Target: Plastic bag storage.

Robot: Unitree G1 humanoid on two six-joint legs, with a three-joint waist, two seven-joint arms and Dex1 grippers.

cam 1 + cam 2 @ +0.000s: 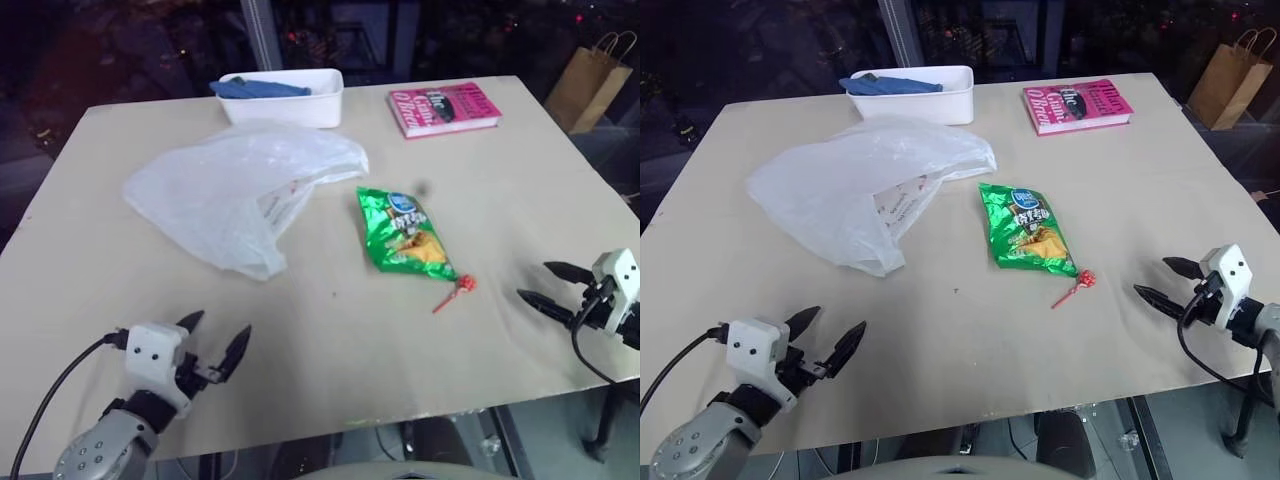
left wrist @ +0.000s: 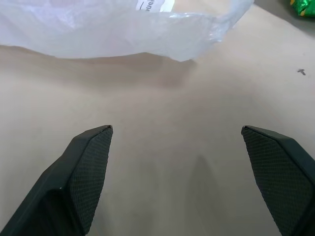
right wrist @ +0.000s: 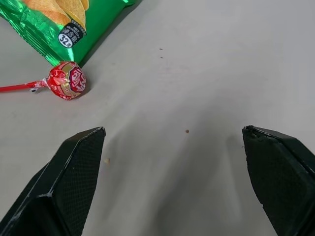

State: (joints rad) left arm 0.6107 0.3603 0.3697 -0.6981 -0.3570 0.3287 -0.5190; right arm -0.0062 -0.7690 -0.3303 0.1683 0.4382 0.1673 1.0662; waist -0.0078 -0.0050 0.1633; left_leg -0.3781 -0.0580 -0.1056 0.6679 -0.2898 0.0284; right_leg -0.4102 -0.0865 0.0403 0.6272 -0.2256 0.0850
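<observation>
Head view: plastic bag (image 1: 240,195) lies crumpled on table (image 1: 330,340), left of green snack packet (image 1: 404,231). Left claw (image 1: 214,345) and right claw (image 1: 546,287) hover, fingers apart, empty.
Left wrist: bag edge ahead.
Right wrist: lollipop (image 3: 66,81) beside packet.

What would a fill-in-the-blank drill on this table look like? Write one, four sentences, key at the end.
1. The plastic bag lies crumpled on the table, held by ____ gripper.
2. The lollipop lies beside the corner of the ____ snack packet.
3. Both the left gripper and the right gripper stand ____.
4. The pink book lies beside the white ____ at the table's far edge.

Missing words: neither; green; open; tray
</observation>
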